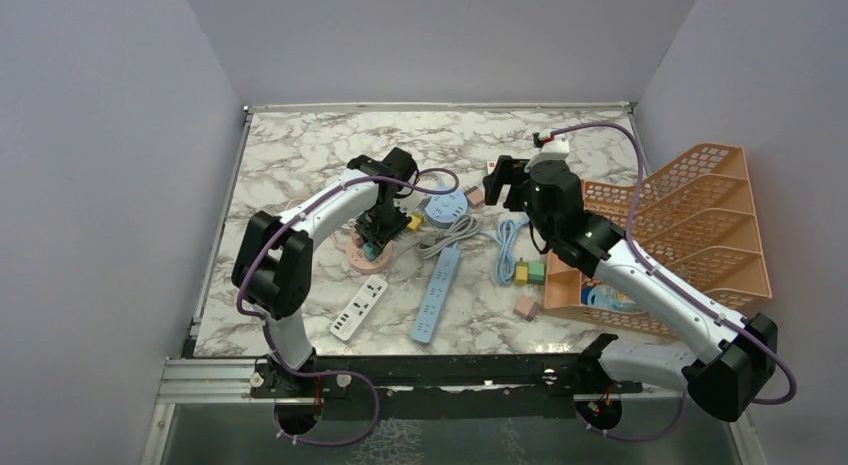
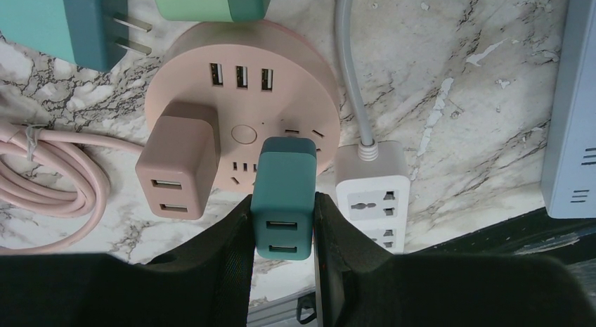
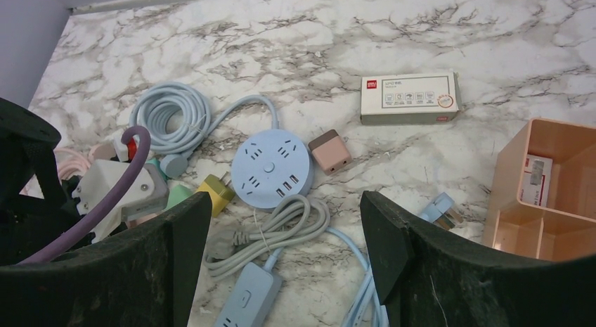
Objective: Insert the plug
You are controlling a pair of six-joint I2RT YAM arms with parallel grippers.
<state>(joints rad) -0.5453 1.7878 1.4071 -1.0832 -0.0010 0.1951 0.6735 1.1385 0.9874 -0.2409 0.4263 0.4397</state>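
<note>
Teal plug (image 2: 284, 174), clamped in left claw (image 2: 282, 204), over near right part of pink socket hub (image 2: 239, 77) on desk (image 2: 457, 95); long axis near-to-far, prongs hidden. Right claw (image 3: 282, 200) wide, empty, well apart.

The teal plug (image 2: 283, 193) hides its own prongs where it meets the pink round hub (image 2: 302, 81).

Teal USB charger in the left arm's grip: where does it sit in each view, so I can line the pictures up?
Top external: teal charger left of centre, under the left gripper, at the pink round strip.
Left wrist: bottom centre, clamped between the jaws, far end against the strip's face.
Right wrist: not in view.
Shared landmark: the pink round strip, in the top and left-wrist views.
</note>
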